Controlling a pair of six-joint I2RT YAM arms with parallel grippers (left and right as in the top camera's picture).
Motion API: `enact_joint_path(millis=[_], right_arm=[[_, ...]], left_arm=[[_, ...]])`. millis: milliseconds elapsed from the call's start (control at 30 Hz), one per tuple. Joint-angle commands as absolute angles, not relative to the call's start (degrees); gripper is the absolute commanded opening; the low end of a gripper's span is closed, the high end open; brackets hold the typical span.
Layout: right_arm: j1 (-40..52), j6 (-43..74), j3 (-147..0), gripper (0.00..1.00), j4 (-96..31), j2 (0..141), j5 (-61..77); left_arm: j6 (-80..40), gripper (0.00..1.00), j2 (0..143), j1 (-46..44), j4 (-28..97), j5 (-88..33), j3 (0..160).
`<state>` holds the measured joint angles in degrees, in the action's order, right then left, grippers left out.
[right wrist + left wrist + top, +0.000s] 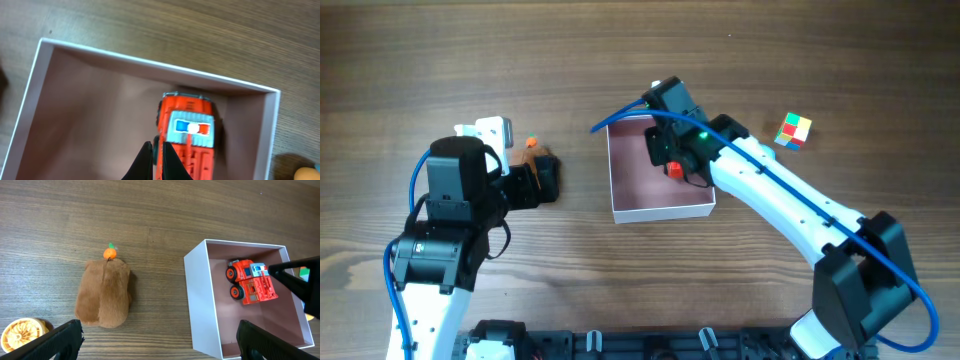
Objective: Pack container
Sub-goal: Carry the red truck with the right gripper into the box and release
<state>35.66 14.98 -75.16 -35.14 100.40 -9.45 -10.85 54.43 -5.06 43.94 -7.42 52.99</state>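
The container is a square shallow box, white outside and dusty pink inside, at the table's middle. It also shows in the left wrist view and the right wrist view. A red toy truck lies inside it near one wall, and also shows in the left wrist view. My right gripper reaches over the box, its fingers shut just above the truck. My left gripper is open wide and empty, hovering near a brown plush toy left of the box.
A small orange bit sits at the plush's far end. A colourful puzzle cube lies at the right. A round yellow waffle-like toy lies by the left finger. The wooden table stretches behind.
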Motion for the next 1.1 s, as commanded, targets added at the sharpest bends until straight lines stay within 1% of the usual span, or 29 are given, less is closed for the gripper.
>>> enact_joint_path(millis=[0,333,467,567,667,833,933,967,1000,1033,1067], right_arm=[[35.94,11.79,-76.12,0.04,-34.98,103.02,-6.79],[35.92,12.88,-76.12,0.04,-32.93,108.22,-10.92],[35.92,18.33,-76.12,0.04,-33.21,108.92,-17.28],[35.92,20.32,-76.12,0.04,-33.21,108.92,-21.21],[35.92,19.42,-76.12,0.05,-32.56,108.92,-20.21],[36.01,14.76,-76.14,0.07,-32.49,107.63,-13.50],[36.05,14.70,-76.18,0.13,-34.54,102.69,-13.26],[36.03,14.09,-76.18,0.17,-35.51,99.29,-13.78],[35.90,13.63,-76.18,0.22,-36.18,97.06,-14.46],[35.62,13.67,-76.18,0.41,-37.04,93.97,-15.75],[34.70,13.69,-76.18,0.48,-38.17,89.06,-17.32]], left_arm=[[-11.40,1.00,54.43,-4.60,44.03,-8.51,54.13],[-11.40,1.00,54.43,-4.60,44.03,-8.51,54.13],[-11.40,1.00,54.43,-4.60,44.03,-8.51,54.13],[-11.40,1.00,54.43,-4.60,44.07,-8.51,54.13],[-11.40,1.00,54.43,-4.60,44.18,-8.51,54.13],[-11.40,1.00,54.43,-4.60,44.23,-8.51,54.13],[-11.40,1.00,54.43,-4.60,44.25,-8.51,54.13],[-11.40,1.00,54.43,-4.60,44.23,-8.51,54.13],[-11.40,1.00,54.43,-4.60,44.23,-8.51,54.13],[-11.40,1.00,54.43,-4.60,44.25,-8.51,54.13],[-11.40,1.00,54.43,-4.60,44.25,-8.51,54.13]])
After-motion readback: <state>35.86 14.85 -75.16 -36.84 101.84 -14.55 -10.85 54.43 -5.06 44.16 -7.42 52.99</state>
